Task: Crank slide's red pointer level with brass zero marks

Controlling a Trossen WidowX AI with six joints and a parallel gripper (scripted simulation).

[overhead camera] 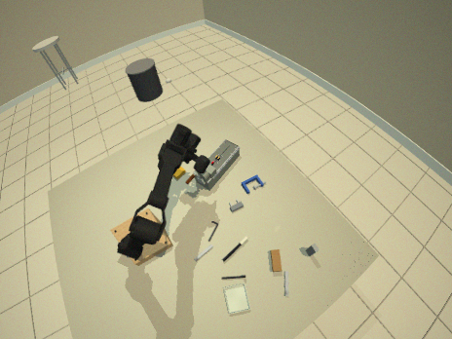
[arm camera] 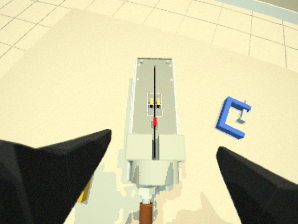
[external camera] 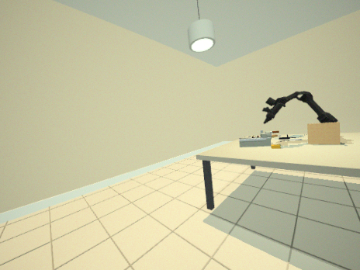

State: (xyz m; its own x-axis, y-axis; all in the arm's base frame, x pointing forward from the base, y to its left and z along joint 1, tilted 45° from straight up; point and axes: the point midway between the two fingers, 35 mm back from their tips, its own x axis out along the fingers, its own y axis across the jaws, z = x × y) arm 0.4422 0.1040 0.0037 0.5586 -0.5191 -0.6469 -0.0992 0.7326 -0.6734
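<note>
My hand (overhead camera: 202,165) (external camera: 265,122) (arm camera: 164,142) is spread nearly fully open, holding nothing, above the crank slide machine (overhead camera: 223,161) (external camera: 254,143) (arm camera: 165,85); its red pointer (overhead camera: 212,163) (arm camera: 155,121) sits off the brass marks (arm camera: 155,102), nearer the crank's end.

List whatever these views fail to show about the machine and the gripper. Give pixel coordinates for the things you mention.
- Crank's handle (arm camera: 145,214): its lower end is cut off by the wrist view's bottom edge.
- Gripper (arm camera: 164,142): in the wrist view, the frame edges cut off the rear of both fingers.
- Red pointer (overhead camera: 212,163) (arm camera: 155,121): too small in the exterior view to place against the brass marks (arm camera: 151,102).

A pale table (overhead camera: 195,292) (external camera: 310,157) (arm camera: 65,65) carries a blue clamp (overhead camera: 249,182) (arm camera: 224,116) beside a grey machine (overhead camera: 225,163) (external camera: 254,143) (arm camera: 166,85).
</note>
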